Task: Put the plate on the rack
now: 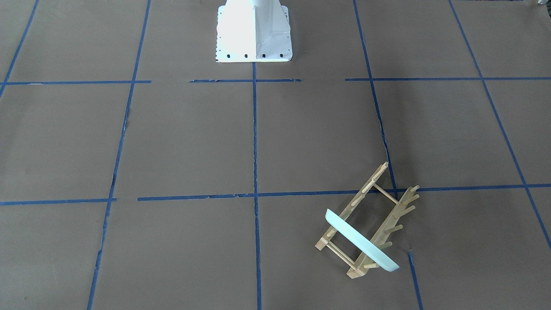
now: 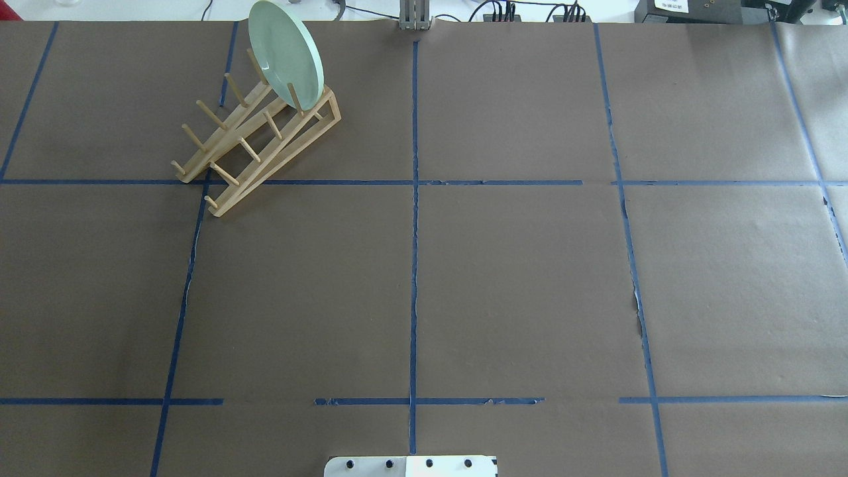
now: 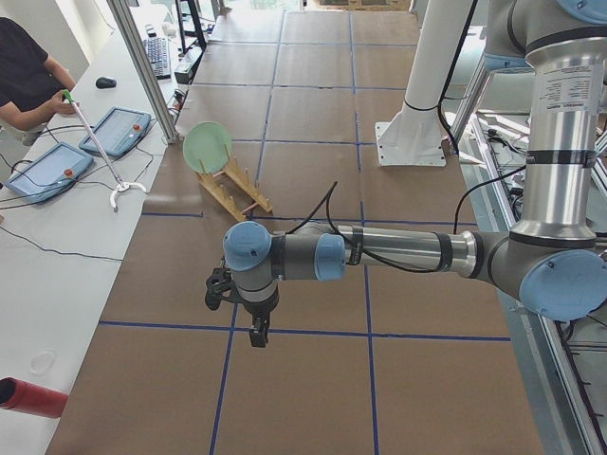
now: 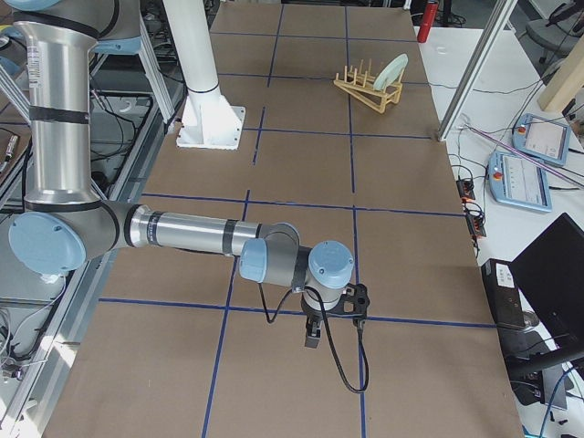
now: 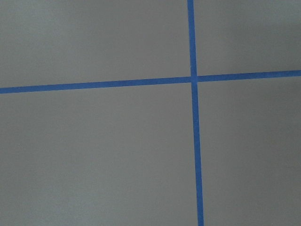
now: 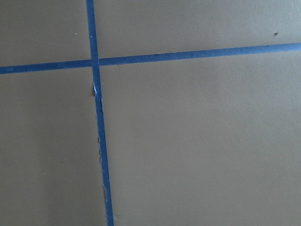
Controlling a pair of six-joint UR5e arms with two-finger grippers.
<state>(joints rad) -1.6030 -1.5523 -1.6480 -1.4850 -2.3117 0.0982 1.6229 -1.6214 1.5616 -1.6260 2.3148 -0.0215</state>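
Note:
The pale mint-green plate [image 2: 286,53] stands on edge in the end slot of the wooden rack [image 2: 225,204], at the far left of the table. In the front-facing view the plate [image 1: 361,241] crosses both rails of the rack [image 1: 394,219]. Both also show in the left side view, plate [image 3: 207,146] and rack [image 3: 237,194]. My left gripper [image 3: 258,332] hangs over the table, well away from the rack. My right gripper [image 4: 312,336] hangs over the opposite end. Both show only in side views, so I cannot tell whether they are open or shut. Both wrist views show only brown paper and blue tape.
The white robot base [image 1: 254,38] stands at the table's edge. An operator [image 3: 24,76] with a grabber stick sits at a side desk with control tablets [image 3: 43,171]. A red cylinder [image 3: 28,396] lies off the table. Blue tape lines grid the brown surface.

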